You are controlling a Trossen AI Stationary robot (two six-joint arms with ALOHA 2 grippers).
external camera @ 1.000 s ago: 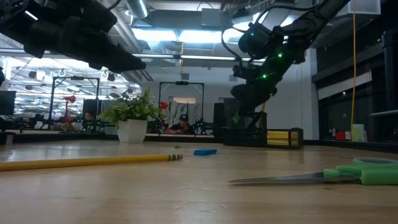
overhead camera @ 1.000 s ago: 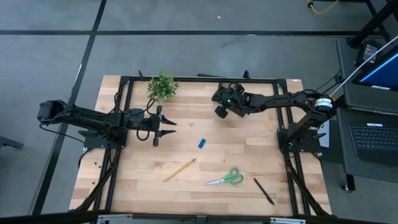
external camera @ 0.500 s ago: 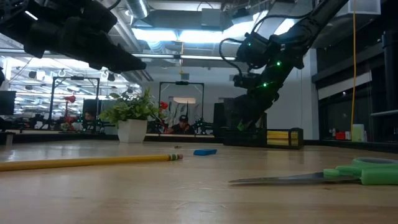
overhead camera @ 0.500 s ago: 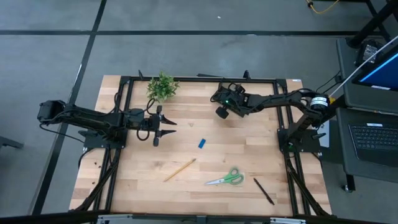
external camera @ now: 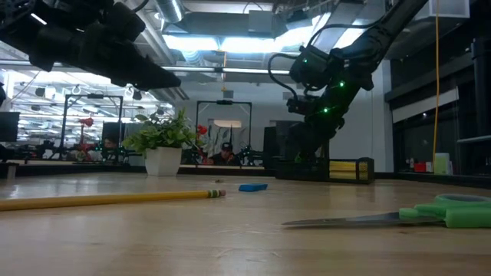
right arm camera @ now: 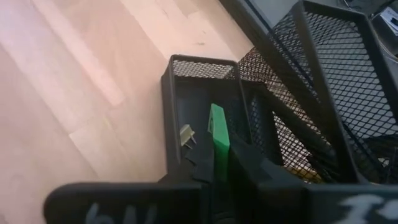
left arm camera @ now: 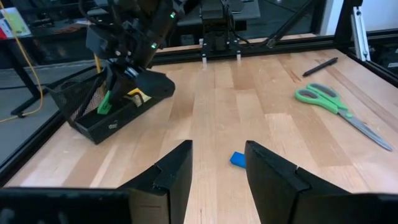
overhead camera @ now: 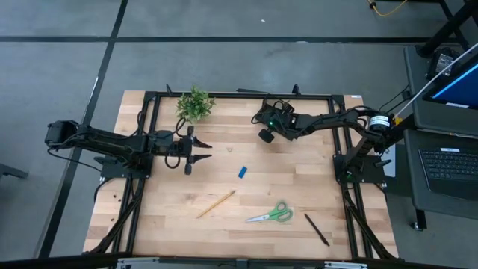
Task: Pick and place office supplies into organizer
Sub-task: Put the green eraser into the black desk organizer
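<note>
We see the black mesh organizer (left arm camera: 106, 109) near the table's back edge, and we place everything else from it. The right gripper (right arm camera: 217, 163) hangs directly over its low tray, jaws pinching a green eraser (right arm camera: 218, 134) just above the tray floor; a yellow pad (left arm camera: 138, 96) sits in the tray. The left gripper (left arm camera: 217, 165) hovers well off to the organizer's side, jaws spread and holding nothing. In the open wood in front of the organizer lie a blue eraser (overhead camera: 243, 172), a pencil (overhead camera: 216, 203), green-handled scissors (overhead camera: 273, 214) and a black pen (overhead camera: 316, 229), all well apart. A potted plant (overhead camera: 194, 104) stands beside the back edge.
</note>
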